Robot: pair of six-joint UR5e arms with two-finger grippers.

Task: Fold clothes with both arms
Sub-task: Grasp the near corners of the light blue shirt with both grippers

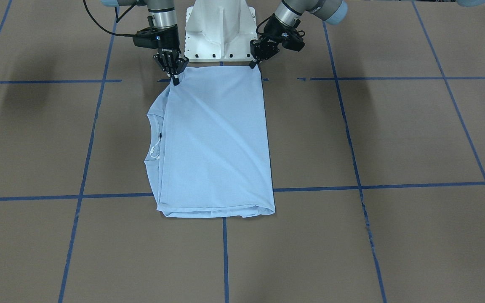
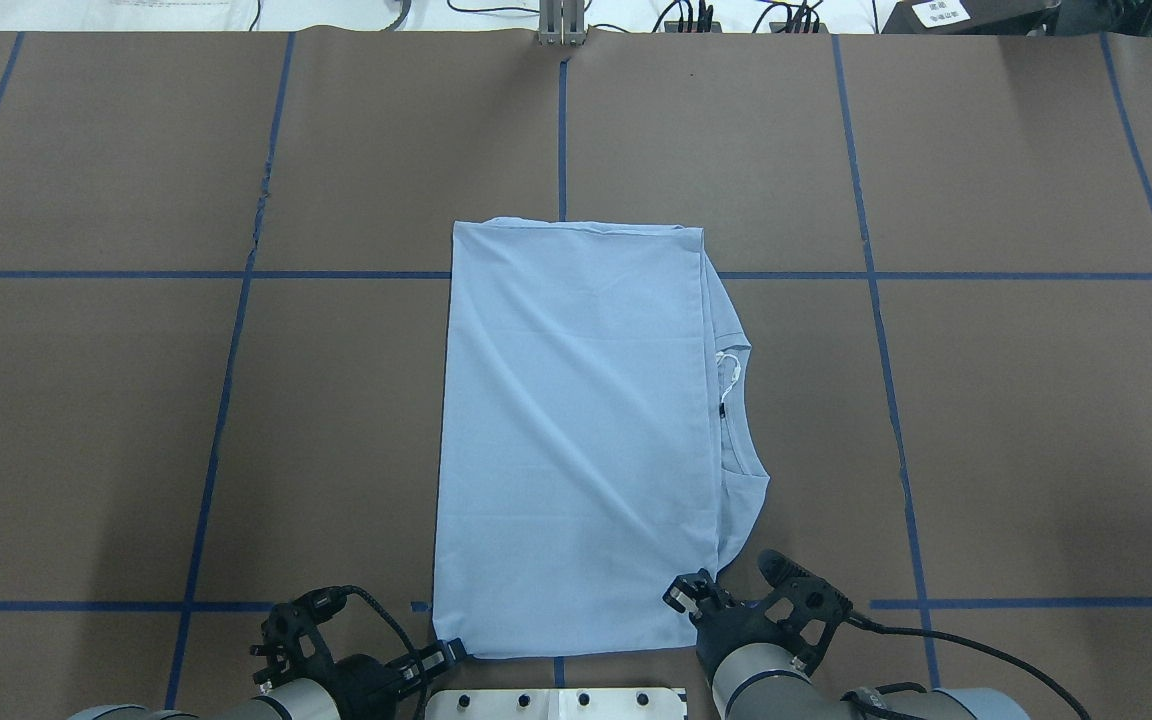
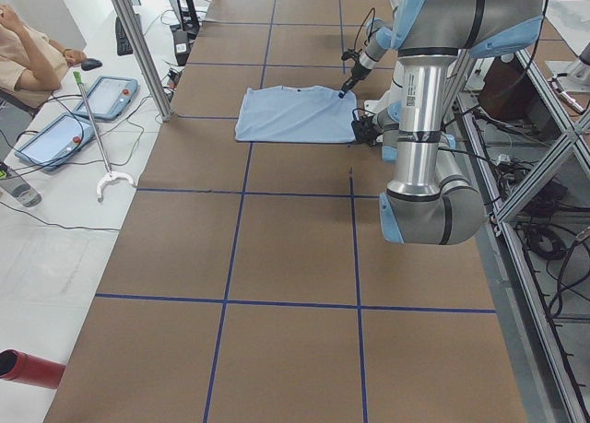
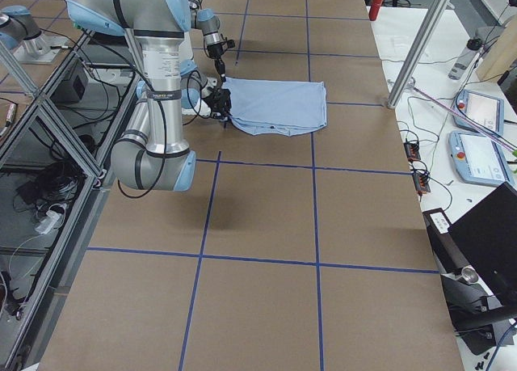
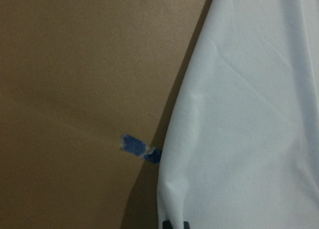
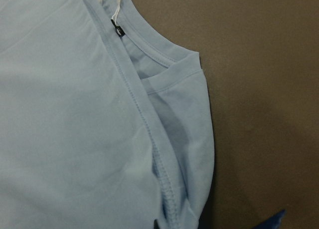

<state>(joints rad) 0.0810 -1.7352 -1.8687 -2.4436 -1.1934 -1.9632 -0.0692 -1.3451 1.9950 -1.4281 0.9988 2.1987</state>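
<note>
Mid-fold: my left gripper and right gripper each pinch a near corner of the T-shirt. Next, I judge: lift both evenly and carry forward.

Left arm and right arm: silver-grey tubes, light blue joint caps, a white printed label on each tube. Left gripper and right gripper black, two-fingered; a black cable loops behind the right one. White pedestal base between them, dark screws along its edge.
</note>
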